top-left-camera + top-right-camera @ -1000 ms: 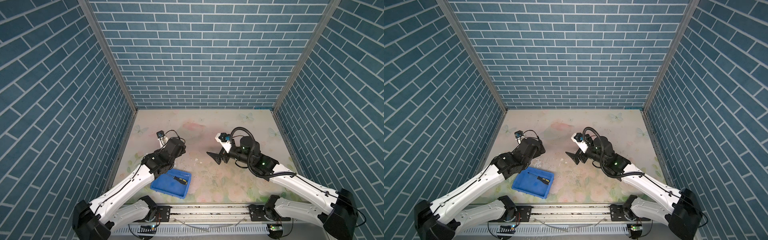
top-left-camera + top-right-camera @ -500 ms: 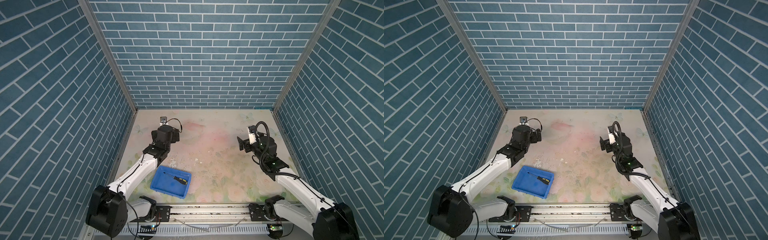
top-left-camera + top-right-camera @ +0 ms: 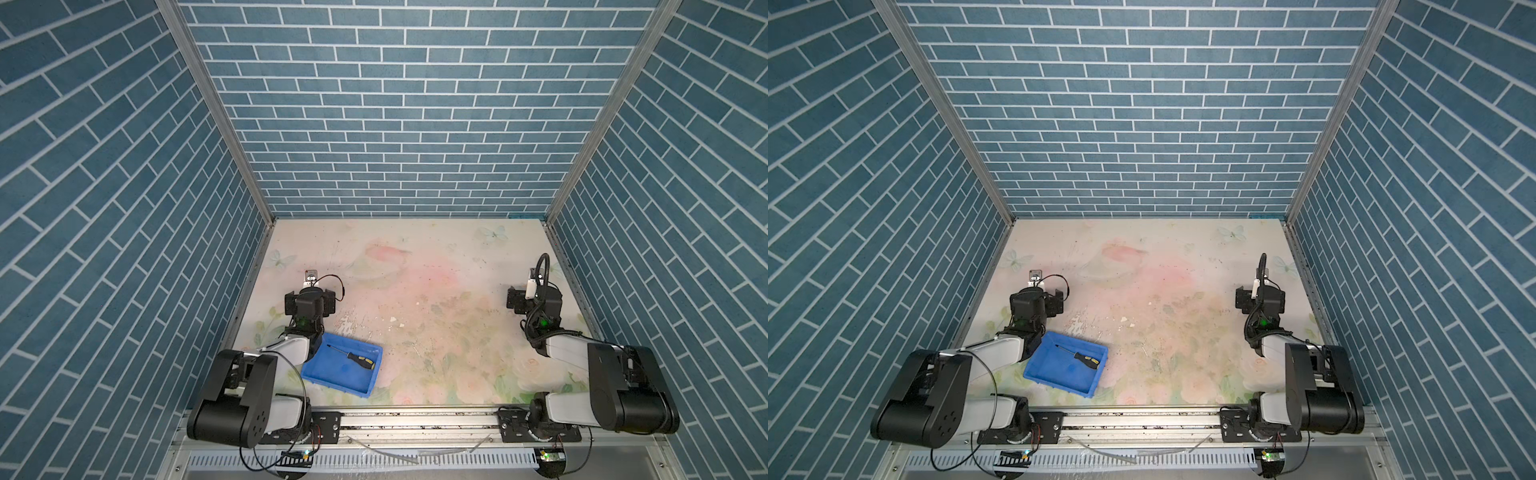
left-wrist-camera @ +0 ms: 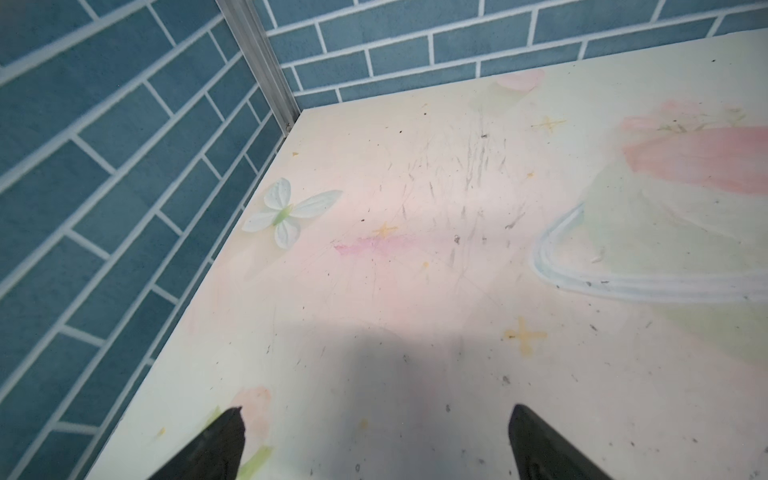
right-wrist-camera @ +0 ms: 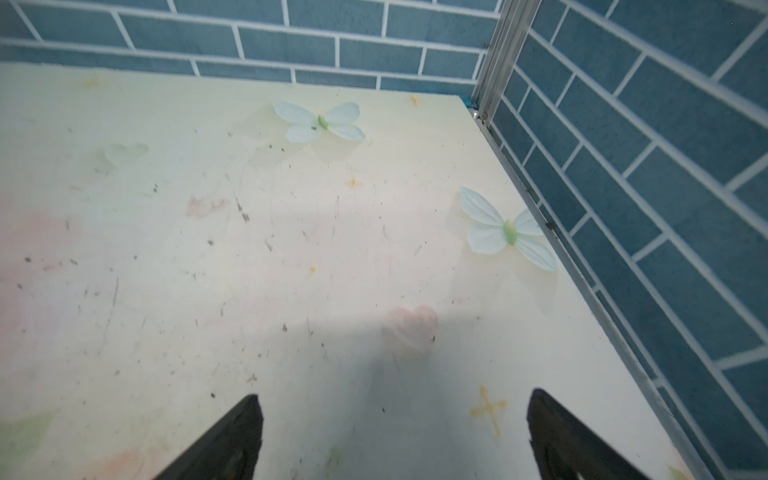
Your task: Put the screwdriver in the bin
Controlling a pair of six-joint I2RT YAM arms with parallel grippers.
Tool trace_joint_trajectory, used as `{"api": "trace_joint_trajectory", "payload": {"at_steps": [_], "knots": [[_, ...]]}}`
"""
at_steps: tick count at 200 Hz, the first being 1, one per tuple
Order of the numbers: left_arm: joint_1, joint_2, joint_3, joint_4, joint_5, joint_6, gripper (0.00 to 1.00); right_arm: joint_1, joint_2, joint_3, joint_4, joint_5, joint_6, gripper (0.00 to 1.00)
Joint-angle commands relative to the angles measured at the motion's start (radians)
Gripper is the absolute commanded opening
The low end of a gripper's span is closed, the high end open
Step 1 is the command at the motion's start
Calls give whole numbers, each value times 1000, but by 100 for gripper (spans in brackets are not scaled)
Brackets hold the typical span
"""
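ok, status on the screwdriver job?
Left tool open, empty. Right tool open, empty. Screwdriver lying flat inside bin. Nothing in the way.

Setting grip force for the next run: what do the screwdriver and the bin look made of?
The screwdriver has a thin dark shaft, likely metal. Its black-and-yellow handle looks like moulded plastic or rubber, but it is too small to tell which. The bin is an even bright blue with thin low walls and a raised rim. It is probably moulded plastic with a smooth finish.
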Motion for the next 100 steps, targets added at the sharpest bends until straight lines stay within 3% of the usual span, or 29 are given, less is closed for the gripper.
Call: {"api": "trace_joint_trajectory", "payload": {"at_steps": [1,12,34,49,70,100], "knots": [[31,34,23,166,63,42,100,-23,98,-19,215,-90,55,98],[54,67,27,197,91,30,100,-27,153,-31,304,-91,60,98],[103,137,29,240,163,-9,100,-31,141,-6,228,-84,67,99],[111,185,0,339,175,-9,100,-34,145,19,189,-92,67,99],[110,183,2,331,171,-12,100,-35,144,61,100,-84,72,99],[110,183,3,327,168,-12,100,-39,146,61,103,-89,75,97]]}}
